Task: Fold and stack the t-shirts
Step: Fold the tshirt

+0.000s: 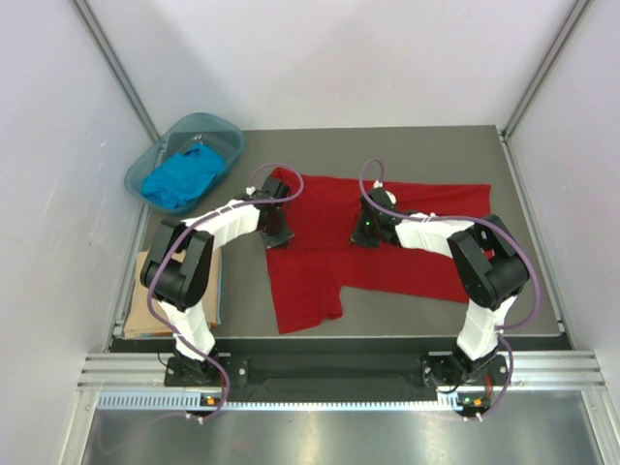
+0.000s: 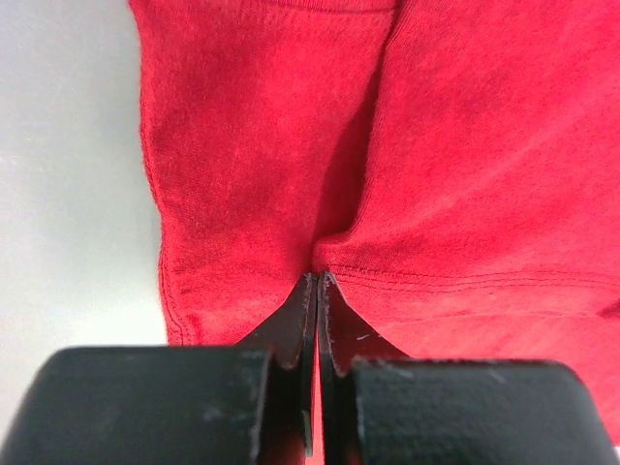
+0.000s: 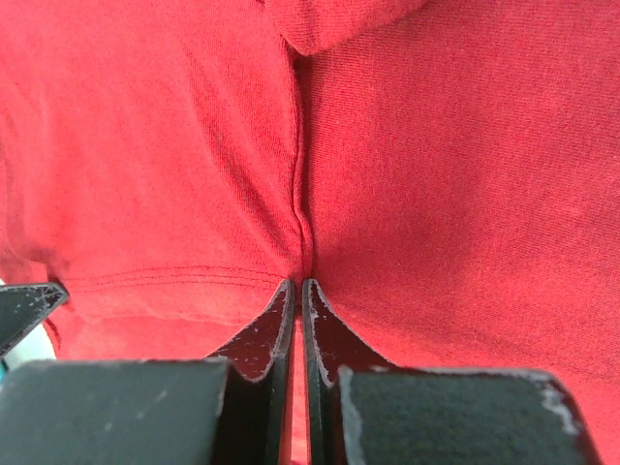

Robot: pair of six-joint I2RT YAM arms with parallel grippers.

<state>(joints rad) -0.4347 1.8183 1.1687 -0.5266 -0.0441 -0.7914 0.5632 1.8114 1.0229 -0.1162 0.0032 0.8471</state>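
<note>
A deep red t-shirt [image 1: 320, 281] lies spread on the dark table top, its fabric bunched into a fold under each wrist. My left gripper [image 1: 276, 232] is shut on a pinch of the red t-shirt [image 2: 465, 145] near its left hem, with red cloth showing between the closed fingertips of the left gripper [image 2: 318, 278]. My right gripper [image 1: 368, 231] is shut on a crease of the red t-shirt [image 3: 436, 174] at its middle; the tips of the right gripper [image 3: 297, 284] are pressed together on the cloth. A bright blue t-shirt [image 1: 182, 179] is crumpled in the basin. A tan t-shirt [image 1: 136, 315] lies at the left, partly behind the left arm.
The translucent teal basin [image 1: 208, 118] stands at the back left corner of the table top. White walls close in the left, back and right sides. Bare dark table [image 1: 523, 291] shows to the right of the red shirt and along the front edge.
</note>
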